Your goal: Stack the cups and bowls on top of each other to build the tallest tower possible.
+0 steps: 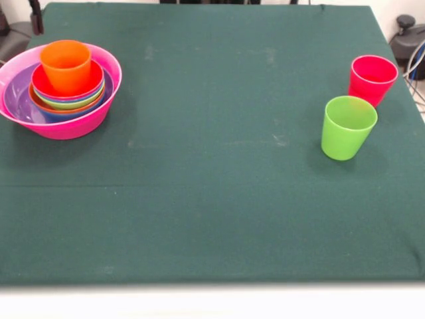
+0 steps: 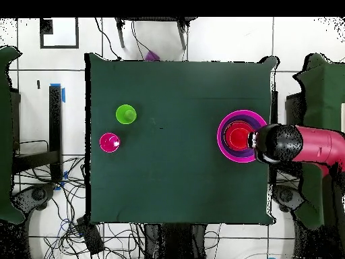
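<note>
The tower [image 1: 61,90] is sitting at the upper left of the front frame, on the green bench [image 1: 212,199]. Its base is the wide pink bowl [image 1: 99,116]; the purple bowl [image 1: 16,100] and several smaller bowls are nesting inside, with the orange cup [image 1: 65,65] standing upright at the top. The nest is resting off-centre, toward the right wall of the pink bowl.

The red-pink cup [image 1: 372,78] and the lime green cup [image 1: 347,126] are standing upright at the right of the front frame, just beside each other and well apart from the tower.

In the overhead view the red and black arm [image 2: 300,143] is hanging at the right edge of the bench, its head covering the tower's right rim. The hand itself is open.

Risks from here, as a judgement:
- The two loose cups are standing close together; a descent onto one is likely to knock the other over.
- The off-centre nest may make a carried cup catch the orange cup's rim and tip.
</note>
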`<act>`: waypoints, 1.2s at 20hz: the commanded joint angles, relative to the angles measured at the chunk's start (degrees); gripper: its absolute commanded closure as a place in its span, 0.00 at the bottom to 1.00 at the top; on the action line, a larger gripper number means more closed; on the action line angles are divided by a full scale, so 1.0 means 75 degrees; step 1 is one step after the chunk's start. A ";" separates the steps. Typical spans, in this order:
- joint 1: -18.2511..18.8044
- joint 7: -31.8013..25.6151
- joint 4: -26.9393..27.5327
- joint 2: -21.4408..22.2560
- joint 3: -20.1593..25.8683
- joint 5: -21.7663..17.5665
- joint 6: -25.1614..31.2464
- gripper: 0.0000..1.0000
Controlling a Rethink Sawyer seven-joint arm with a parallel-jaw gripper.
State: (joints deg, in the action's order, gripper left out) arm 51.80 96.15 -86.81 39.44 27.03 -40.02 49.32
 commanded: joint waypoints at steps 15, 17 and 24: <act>-0.2234 -0.0793 0.3853 -0.1366 0.0508 0.0066 0.2944 0.00; -0.2514 -0.0535 0.4476 -0.1684 0.0491 0.0117 0.3183 0.00; -0.3399 0.0148 0.6684 -0.3013 0.0547 0.0053 0.3627 0.00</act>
State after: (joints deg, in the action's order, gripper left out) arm 31.29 96.15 -52.07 27.53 28.19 -38.51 68.16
